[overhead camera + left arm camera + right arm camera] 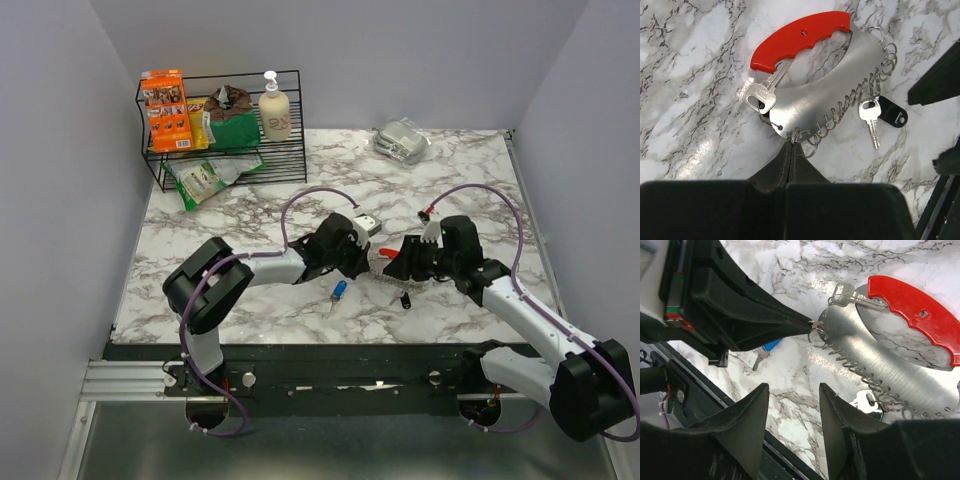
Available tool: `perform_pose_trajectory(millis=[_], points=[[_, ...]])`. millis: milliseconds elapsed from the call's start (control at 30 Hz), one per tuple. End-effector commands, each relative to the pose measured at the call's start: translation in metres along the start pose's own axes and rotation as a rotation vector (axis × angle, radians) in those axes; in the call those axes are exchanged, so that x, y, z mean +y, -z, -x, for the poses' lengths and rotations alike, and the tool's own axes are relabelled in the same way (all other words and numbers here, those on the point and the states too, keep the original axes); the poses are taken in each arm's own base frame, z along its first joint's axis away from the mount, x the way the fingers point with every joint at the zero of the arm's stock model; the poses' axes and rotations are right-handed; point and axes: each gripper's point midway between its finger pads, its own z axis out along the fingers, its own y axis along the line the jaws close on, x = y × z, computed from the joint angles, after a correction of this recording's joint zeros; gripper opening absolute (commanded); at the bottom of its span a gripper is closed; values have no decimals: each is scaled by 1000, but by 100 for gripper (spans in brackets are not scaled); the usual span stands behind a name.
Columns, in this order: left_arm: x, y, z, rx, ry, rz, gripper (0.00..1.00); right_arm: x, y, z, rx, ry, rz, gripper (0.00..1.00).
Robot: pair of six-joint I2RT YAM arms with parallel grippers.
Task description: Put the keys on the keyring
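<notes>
1. The keyring (840,75), a crescent steel plate with a red handle (800,40), lies flat mid-way across the marble table (250,310), between the two grippers.
2. In the left wrist view its long axis runs lower left to upper right, with the ring row on the outer lower-right edge.
3. The left gripper (791,145) is closed, pinching the end ring (816,327) at the plate's lower tip.
4. The right gripper (792,386) has its jaws apart and holds nothing.
5. A silver key (760,96) has its head near that tip and its blade pointing up under the handle.
6. A second silver key (871,117) sits at the ring row, blade pointing away from the plate, with a black tag (892,115) beside it.
7. The blue-headed key (340,290) lies loose on the table, blade toward the near edge.
</notes>
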Motion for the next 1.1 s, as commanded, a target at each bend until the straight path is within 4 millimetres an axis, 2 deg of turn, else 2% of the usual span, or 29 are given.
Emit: perform_pose_trajectory(millis=[0,133,267,433,500,533,567,733,900,1067], points=[[-17,19,19,-47,-44,-54,0,12,5,16,-59,68,51,53],[-30,31,24,-54,-56,-106,0,28,10,22,-82,125,139,53],[-46,52,35,-77,-83,-157,0,52,25,30,-141,243,252,53],[-58,75,39,-67,-120,-190,0,82,58,43,-270,363,342,52],[-67,86,47,-81,-146,-220,0,91,69,46,-319,391,374,52],[-70,90,46,-70,-147,-231,0,99,78,46,-345,416,405,52],[-75,96,54,-90,-159,-244,0,102,81,46,-356,422,417,52],[-94,117,67,-118,-181,-307,0,124,102,44,-390,504,515,52],[-105,130,80,-149,-194,-328,0,128,103,42,-381,523,545,52],[-101,126,78,-133,-188,-305,0,125,96,38,-357,505,552,50]])
